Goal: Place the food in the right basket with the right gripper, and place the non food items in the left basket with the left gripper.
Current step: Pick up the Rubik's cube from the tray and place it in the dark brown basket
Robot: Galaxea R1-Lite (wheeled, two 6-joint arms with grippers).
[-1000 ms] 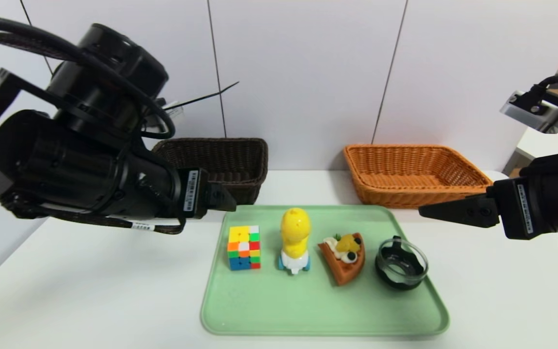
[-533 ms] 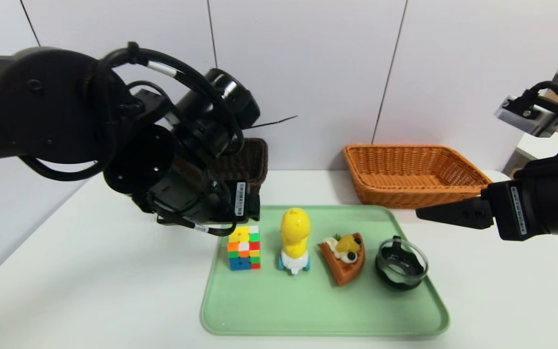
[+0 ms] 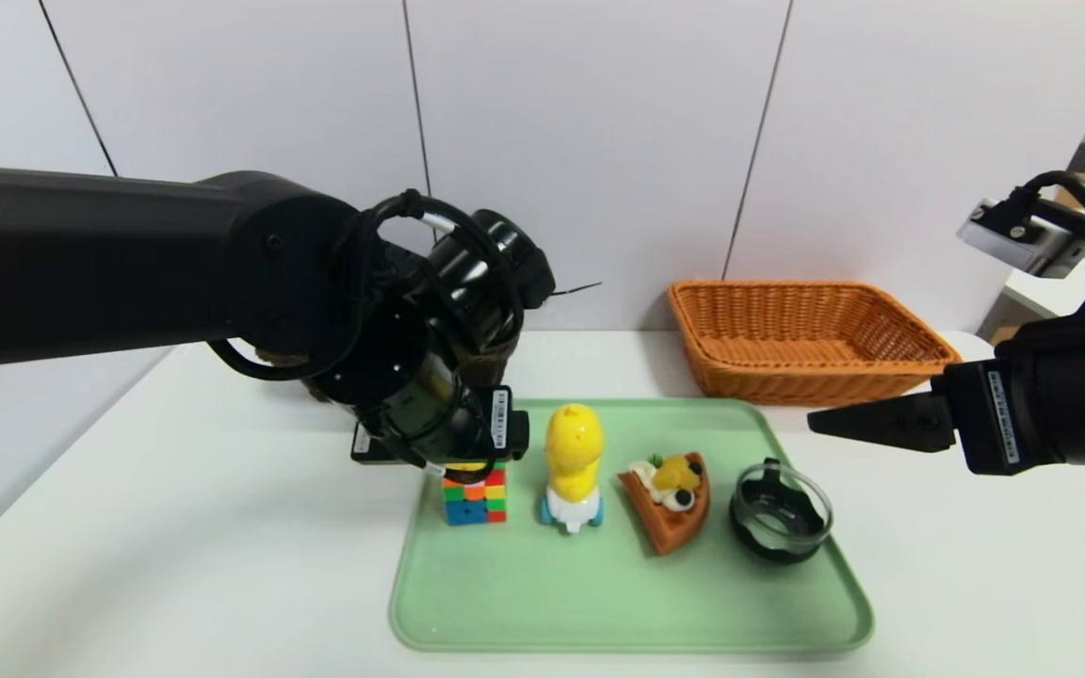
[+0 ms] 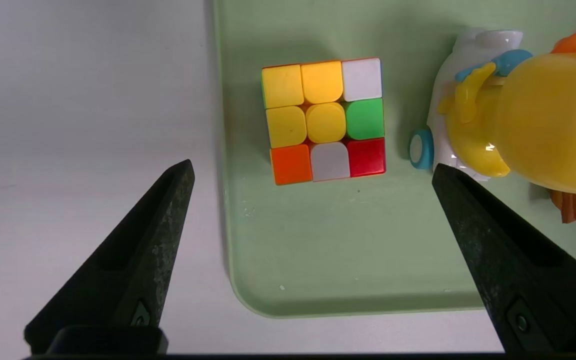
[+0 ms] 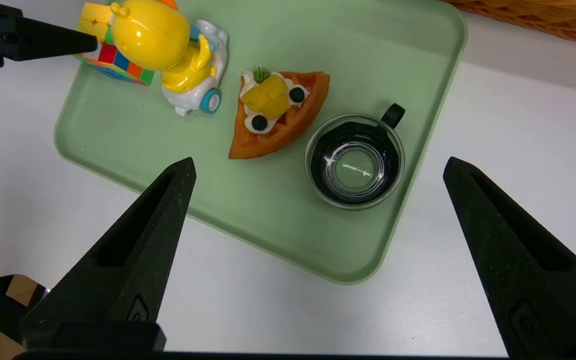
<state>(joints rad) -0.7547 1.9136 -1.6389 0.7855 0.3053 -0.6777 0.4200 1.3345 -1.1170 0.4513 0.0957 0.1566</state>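
On the green tray [image 3: 599, 603] stand a multicoloured puzzle cube [image 3: 474, 500], a yellow duck toy [image 3: 573, 461], the waffle wedge food [image 3: 670, 499] and a clear glass bowl [image 3: 781, 516]. My left gripper [image 4: 313, 167] points down just above the cube [image 4: 324, 120], open wide, nothing between its fingers. The right gripper [image 3: 820, 428] hovers open to the right of the tray, above the bowl [image 5: 354, 162], apart from the food [image 5: 278, 115]. The light orange right basket [image 3: 801, 334] sits behind the tray. My left arm hides the left basket.
The tray lies in the middle of a white table [image 3: 128, 565]. A white panelled wall stands behind the baskets. The duck toy [image 4: 528, 115] is close beside the cube, near one left finger.
My left arm has swung in from the left and turned down, so its gripper now hangs over the cube. The right gripper barely shifted. The objects have not moved.
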